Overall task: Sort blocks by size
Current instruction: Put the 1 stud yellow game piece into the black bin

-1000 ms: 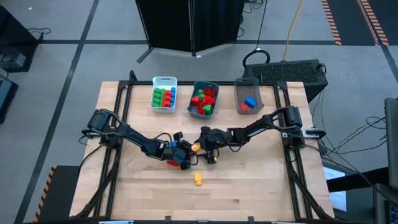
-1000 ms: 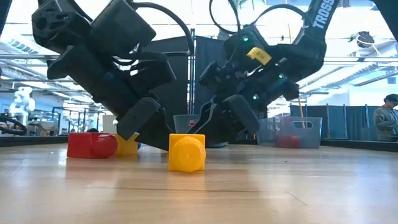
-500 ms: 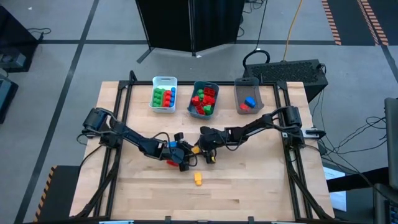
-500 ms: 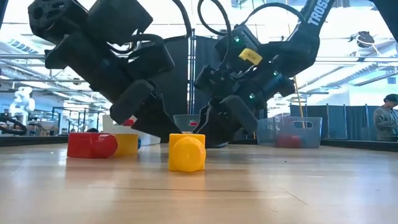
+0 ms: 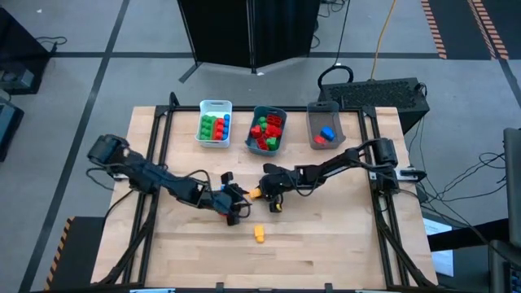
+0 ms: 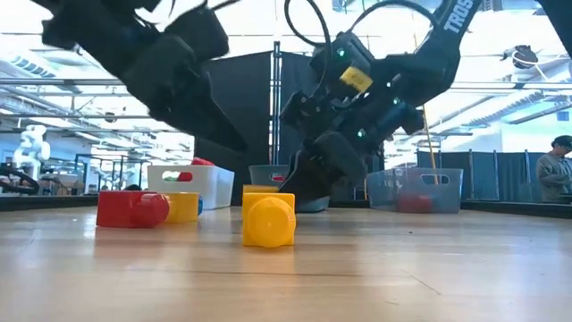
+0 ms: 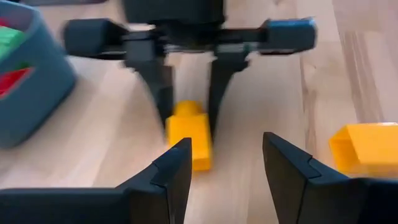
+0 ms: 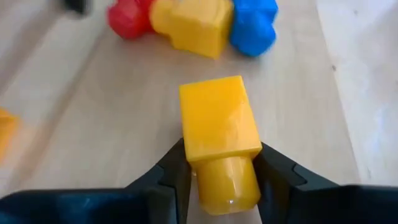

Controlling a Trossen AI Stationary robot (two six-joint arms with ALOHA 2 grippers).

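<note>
A yellow block [image 8: 219,134] lies on the table near its middle, with my right gripper [image 8: 221,177] shut on it; the left wrist view shows this block [image 7: 189,134] between those fingers. My left gripper [image 7: 224,177] hangs open and empty above the table, just left of it [image 5: 232,203]. Red [image 8: 127,15], yellow [image 8: 193,25] and blue [image 8: 252,28] blocks lie together on the table beyond the held one. Another yellow block [image 5: 259,234] lies nearer the front edge. My right gripper pinches the yellow block between its two fingers, on the two side faces at its studded end [image 8: 227,180]. The fingers slant down from the table's right side and lie along the block. The block lies on its side on the table.
A white bin [image 5: 215,124], a teal bin [image 5: 267,129] and a grey bin [image 5: 325,126], each with blocks inside, stand in a row at the far edge. Bare wood lies along the near edge and both sides.
My left gripper has risen off the table and drawn back a little toward the left edge, its fingers still apart. My right gripper has stayed in place and its fingers have drawn in onto the yellow block. The blocks have not moved.
</note>
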